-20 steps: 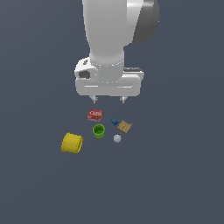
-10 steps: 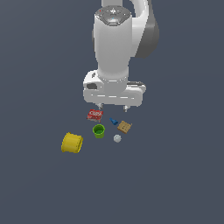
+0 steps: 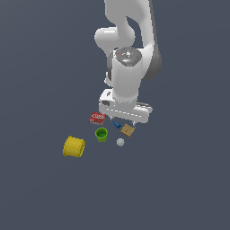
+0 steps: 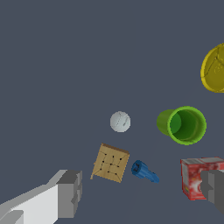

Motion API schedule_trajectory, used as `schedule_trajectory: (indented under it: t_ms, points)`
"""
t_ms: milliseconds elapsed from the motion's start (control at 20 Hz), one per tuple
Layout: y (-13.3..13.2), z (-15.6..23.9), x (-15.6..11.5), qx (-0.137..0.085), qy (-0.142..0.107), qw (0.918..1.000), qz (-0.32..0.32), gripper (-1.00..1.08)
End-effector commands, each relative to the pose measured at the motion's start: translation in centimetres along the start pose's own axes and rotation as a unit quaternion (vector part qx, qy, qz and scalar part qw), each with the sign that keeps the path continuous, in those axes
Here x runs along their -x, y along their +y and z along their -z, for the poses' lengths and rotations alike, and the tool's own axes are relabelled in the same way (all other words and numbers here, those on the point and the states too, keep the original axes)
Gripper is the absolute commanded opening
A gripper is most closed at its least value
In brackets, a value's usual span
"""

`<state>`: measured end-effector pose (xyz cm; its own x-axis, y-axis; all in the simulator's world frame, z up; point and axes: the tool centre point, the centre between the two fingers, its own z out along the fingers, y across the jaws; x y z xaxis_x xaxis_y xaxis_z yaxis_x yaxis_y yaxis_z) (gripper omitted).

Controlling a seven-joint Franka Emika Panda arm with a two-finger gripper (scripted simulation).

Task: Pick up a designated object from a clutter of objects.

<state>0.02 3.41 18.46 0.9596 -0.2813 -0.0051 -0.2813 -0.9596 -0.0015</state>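
The designated object, a small flat tan box [image 3: 127, 130] with dark marks on its face [image 4: 110, 162], lies on the dark floor at the exterior view's right of the clutter. Around it are a red box [image 3: 97, 117] [image 4: 199, 177], a green cup [image 3: 102, 134] [image 4: 183, 124], a tiny blue piece [image 3: 117, 125] [image 4: 144, 171], a white ball [image 3: 120, 142] [image 4: 120, 121] and a yellow hollow cylinder [image 3: 74, 146] [image 4: 214, 68]. My gripper [image 3: 123, 121] [image 4: 142, 190] hovers open just above the blue piece and tan box, holding nothing. One finger [image 4: 70, 192] shows beside the tan box; the other [image 4: 214, 188] overlaps the red box.
The white arm [image 3: 128, 67] rises behind the clutter and hides the floor there. Bare dark floor [image 3: 179, 179] surrounds the group of items on all sides.
The arm has swung toward the exterior view's right and come down, bringing the open gripper close over the blue piece and tan box. The items have not moved.
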Motion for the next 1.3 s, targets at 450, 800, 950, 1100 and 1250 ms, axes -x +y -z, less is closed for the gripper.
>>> schedule_trajectory:
  t_ms: [450,800,950,1100,1250]
  points:
    - [-2.1,-8.8,4.2,0.0,0.002,0.9946,-0.103,1.0]
    - [-2.5,-11.5,6.1,0.0,0.002,0.9903,-0.139,1.0]
    - [-2.6,-12.1,6.5,0.0,0.003,0.9891,-0.147,1.0]
    - [-2.6,-12.4,6.7,0.0,0.003,0.9886,-0.151,1.0]
    - [-2.6,-12.4,6.7,0.001,0.002,0.9888,-0.149,1.0]
